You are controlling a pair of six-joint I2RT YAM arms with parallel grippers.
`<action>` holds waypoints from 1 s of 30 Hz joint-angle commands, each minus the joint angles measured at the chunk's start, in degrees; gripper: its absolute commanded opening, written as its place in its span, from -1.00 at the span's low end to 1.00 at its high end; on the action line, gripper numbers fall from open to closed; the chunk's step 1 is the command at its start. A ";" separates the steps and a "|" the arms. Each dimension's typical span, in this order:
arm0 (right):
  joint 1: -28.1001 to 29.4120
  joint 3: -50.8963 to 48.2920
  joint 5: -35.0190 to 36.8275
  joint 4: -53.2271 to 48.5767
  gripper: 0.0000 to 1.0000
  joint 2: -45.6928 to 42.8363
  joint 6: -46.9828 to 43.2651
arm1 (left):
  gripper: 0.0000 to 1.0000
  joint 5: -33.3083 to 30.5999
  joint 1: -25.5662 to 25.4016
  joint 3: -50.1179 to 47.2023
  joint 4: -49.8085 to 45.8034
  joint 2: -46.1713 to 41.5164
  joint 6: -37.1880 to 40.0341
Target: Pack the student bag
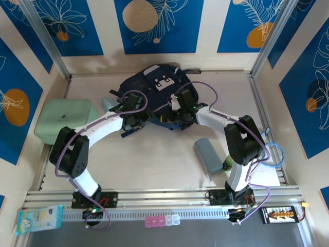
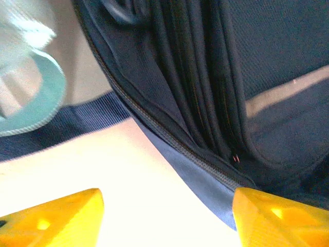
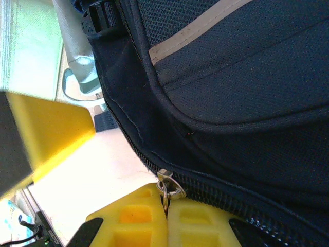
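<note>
Right gripper is pinched shut on the zipper pull of the bag, whose zipper line runs off to that gripper's right; left gripper stands open and empty, bag edge just ahead, right of centre.

The fingers of my left claw stand apart with bare table between them. It is open ahead as far as the zippered edge of the student bag, which crowds the right finger. The mint-green case blocks the far left. My right claw has no slack: it pinches the zipper pull, with bag fabric just beyond. Seen from above, the near middle between my arms is free. The grey-blue pouch lies near right beside my arm, with a blue cable loop further right.
</note>
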 commanded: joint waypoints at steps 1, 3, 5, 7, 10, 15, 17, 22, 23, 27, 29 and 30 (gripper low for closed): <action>0.18 1.69 -2.06 1.64 -1.00 -0.05 0.04 | 0.37 -1.53 0.03 -0.57 3.92 0.35 -3.53; 0.27 1.37 -2.27 1.46 -1.00 -0.29 -0.05 | 0.42 -0.14 0.05 -0.60 6.42 1.53 -3.73; 0.27 0.85 -2.31 1.32 -1.00 -0.76 0.02 | 0.46 0.69 -0.04 -0.80 9.54 2.43 -3.50; 0.24 0.41 -2.58 1.50 -1.00 -1.17 0.12 | 0.49 1.52 -0.11 -1.52 12.85 3.39 -4.07; 0.43 -0.16 -3.30 1.58 -1.00 -1.57 0.12 | 0.48 2.63 -0.07 -1.27 14.65 5.45 -4.82; 1.28 -0.56 -3.00 -1.29 -1.00 -2.39 -0.68 | 0.34 2.38 -0.10 -1.26 14.80 7.21 -5.12; 2.00 -1.31 -1.84 -2.73 -1.00 -3.08 -1.46 | 0.24 2.21 -0.12 -1.48 14.76 7.45 -5.22; 3.33 -2.71 3.25 -6.86 -1.00 -4.61 -3.10 | -0.22 1.05 -0.13 -1.66 14.24 8.02 -3.57; 3.47 -2.89 4.82 -7.84 -1.00 -5.02 -3.30 | -0.32 0.77 -0.10 -1.15 13.19 8.28 -2.84; 3.35 -3.80 11.31 -12.45 -1.00 -7.00 -3.23 | -0.58 -0.08 -0.04 0.46 10.49 9.37 -0.44; 3.36 -4.48 15.17 -14.66 -1.00 -8.38 -3.22 | -0.75 -0.55 -0.01 1.00 9.47 9.81 0.46; 3.25 -4.67 16.84 -15.64 -1.00 -8.82 -3.11 | -0.81 -0.74 -0.01 1.10 9.25 9.97 0.82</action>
